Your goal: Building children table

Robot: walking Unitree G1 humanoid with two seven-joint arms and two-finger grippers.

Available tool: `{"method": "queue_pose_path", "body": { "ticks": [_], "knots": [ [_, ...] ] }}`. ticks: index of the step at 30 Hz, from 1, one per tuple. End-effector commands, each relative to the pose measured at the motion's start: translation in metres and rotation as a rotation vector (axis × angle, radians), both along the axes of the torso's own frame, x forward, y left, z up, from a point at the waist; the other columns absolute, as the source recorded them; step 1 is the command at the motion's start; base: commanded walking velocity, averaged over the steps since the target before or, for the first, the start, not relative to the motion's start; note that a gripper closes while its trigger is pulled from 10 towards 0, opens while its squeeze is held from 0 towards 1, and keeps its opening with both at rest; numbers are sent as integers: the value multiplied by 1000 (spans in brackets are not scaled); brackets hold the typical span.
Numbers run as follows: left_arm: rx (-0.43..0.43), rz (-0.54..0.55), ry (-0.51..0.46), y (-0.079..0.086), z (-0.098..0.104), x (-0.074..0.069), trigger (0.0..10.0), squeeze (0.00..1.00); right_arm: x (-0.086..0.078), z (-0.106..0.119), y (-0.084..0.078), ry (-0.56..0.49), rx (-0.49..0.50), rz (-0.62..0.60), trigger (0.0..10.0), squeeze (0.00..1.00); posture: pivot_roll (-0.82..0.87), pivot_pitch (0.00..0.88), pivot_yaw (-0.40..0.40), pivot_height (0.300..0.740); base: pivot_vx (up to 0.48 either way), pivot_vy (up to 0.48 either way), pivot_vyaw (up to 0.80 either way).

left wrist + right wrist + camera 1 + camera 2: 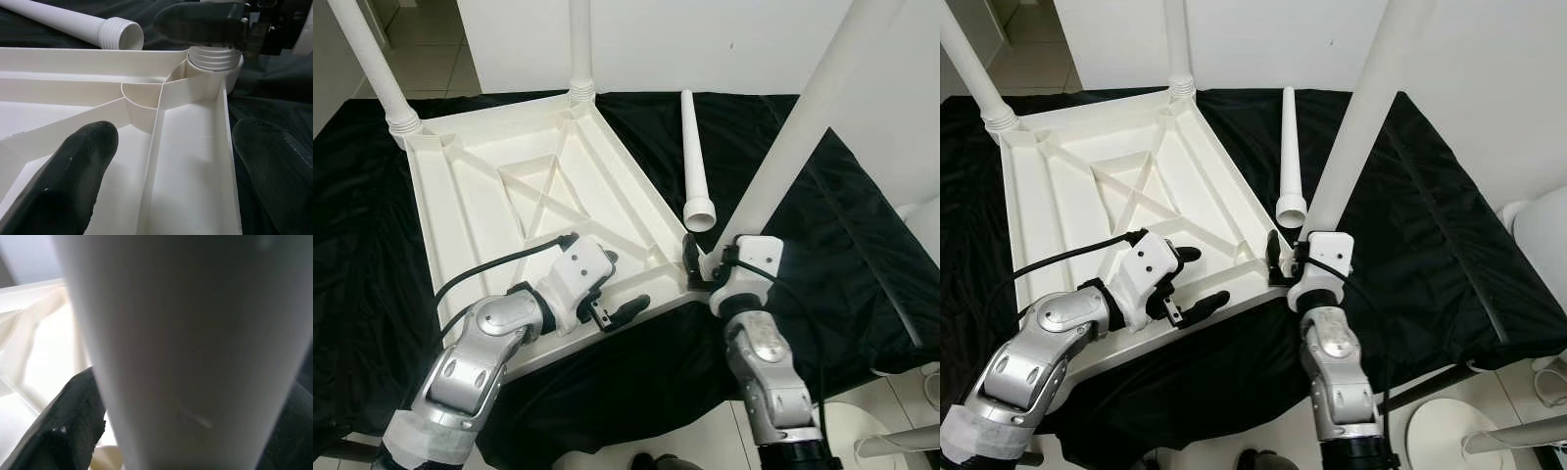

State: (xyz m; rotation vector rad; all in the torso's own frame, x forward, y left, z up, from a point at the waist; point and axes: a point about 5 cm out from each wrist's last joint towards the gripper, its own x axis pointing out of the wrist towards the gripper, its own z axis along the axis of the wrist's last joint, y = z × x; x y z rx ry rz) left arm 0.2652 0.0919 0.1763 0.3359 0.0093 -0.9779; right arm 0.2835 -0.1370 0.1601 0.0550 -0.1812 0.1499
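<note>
The white tabletop (524, 196) is lying upside down on the black cloth (822, 215), ribs up, and I'll place everything off that.

My left gripper (612, 289) is at the tabletop's near edge, fingers spread wide with nothing in them, one finger over the ribbed inside and the other out past the rim. My left wrist view gets something the head views don't: the threaded end of the near right leg (215, 56) sitting in its corner socket, with a dark finger of my right gripper blurred above it, plus the open threaded mouth of the loose leg (120, 35) lying on the cloth just beyond the rim.

My right gripper (705, 262) is at the tabletop's near right corner, clamped around that leg (803, 127) low down by the socket. My right wrist view is basically a white blur of leg with a black finger (63, 431) on each side.

Count: four legs. Three stand up from corners: far left (372, 69), far right (579, 49), and the one I'm holding. One lies loose (695, 157) beside the tabletop's right edge. All three standing legs are cut off at the top. The near left corner is hidden behind my left arm.
</note>
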Motion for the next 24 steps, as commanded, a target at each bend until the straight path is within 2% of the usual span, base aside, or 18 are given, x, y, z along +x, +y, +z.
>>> {"method": "queue_pose_path", "body": {
  "ticks": [1, 4, 9, 14, 15, 18, 19, 24],
  "knots": [
    [5, 40, -12, -1, -2, 1, 10000, 0, 1, 1, 3, -21, -28, 126, 10000, 0, 77, 129, -30, 740, 0, 0, 0],
    [3, 29, -9, -4, -1, 0, 10000, 0, 3, 2, 2, -32, -69, 197, 10000, 0, 74, 126, -26, 740, 0, 0, 0],
    [2, 13, -9, -7, -1, -2, 10000, 0, 10, 6, -11, -54, -131, 275, 10000, 0, 75, 128, -23, 740, 0, 0, 0],
    [4, 15, -6, -5, -1, -1, 10000, 0, 12, 1, -22, -21, -200, 414, 10000, 0, 83, 123, -21, 740, 0, 0, 0],
    [4, 16, -8, -5, -1, -1, 10000, 0, 13, 1, -24, -18, -218, 432, 5176, 0, 85, 123, -20, 740, 0, 0, 0],
    [4, 17, -9, -5, 0, 0, 10000, 0, 13, 0, -25, -16, -229, 445, 5176, 0, 85, 123, -20, 740, 0, 0, 0],
    [4, 19, -11, -5, 0, 0, 10000, 0, 14, -1, -27, -10, -241, 456, 0, 0, 87, 124, -20, 740, 0, 0, 0],
    [6, 25, -13, -3, 1, 0, 10000, 0, 17, -5, -32, 20, -251, 498, 0, 0, 93, 128, -24, 740, 0, 0, 0]
  ]
}}
